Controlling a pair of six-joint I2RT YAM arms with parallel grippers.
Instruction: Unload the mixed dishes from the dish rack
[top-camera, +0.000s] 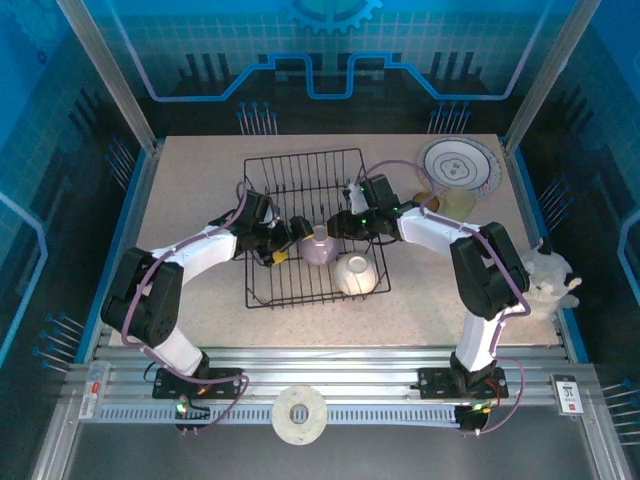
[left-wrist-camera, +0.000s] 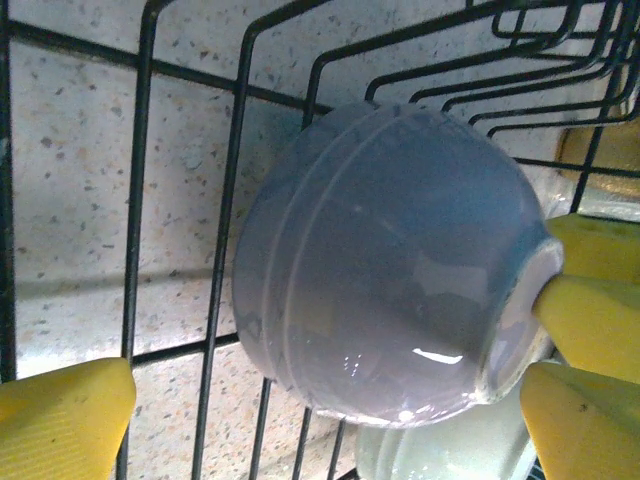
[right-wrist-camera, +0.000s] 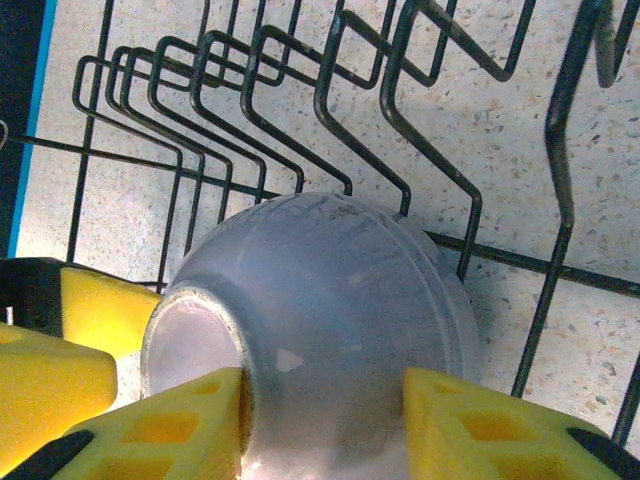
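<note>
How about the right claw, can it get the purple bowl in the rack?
Probably yes. The right claw is right by the outside of the pale purple bowl, and nothing sits between them.

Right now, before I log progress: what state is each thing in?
lavender bowl: tipped over in the dish rack
cream bowl: in the rack
purple-rimmed plate: flat on table
yellowish cup: on table
left hand: open
right hand: by the outside of lavender bowl, grip unclear
</note>
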